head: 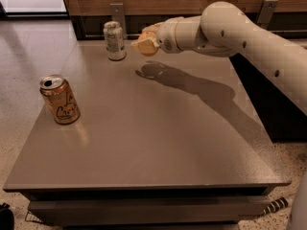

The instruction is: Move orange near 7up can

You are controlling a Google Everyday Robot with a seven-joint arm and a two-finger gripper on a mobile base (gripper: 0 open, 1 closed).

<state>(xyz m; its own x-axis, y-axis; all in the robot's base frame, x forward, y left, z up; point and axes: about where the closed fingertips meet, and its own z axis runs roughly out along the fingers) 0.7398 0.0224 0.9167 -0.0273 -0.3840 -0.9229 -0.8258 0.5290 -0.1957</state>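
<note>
Gripper (pixel 144 41) above desk's (pixel 158 147) far edge, left of middle, fingers clamped on orange (pixel 147 47). Orange held clear of surface, shadow (pixel 152 71) on desk just below it. 7up can (pixel 115 40) upright near far-left corner, just beside orange on its left, not touching. White arm (pixel 230 32) reaches in from right side. Copper can (pixel 59 99) upright near left edge, top opened, well apart from both.
</note>
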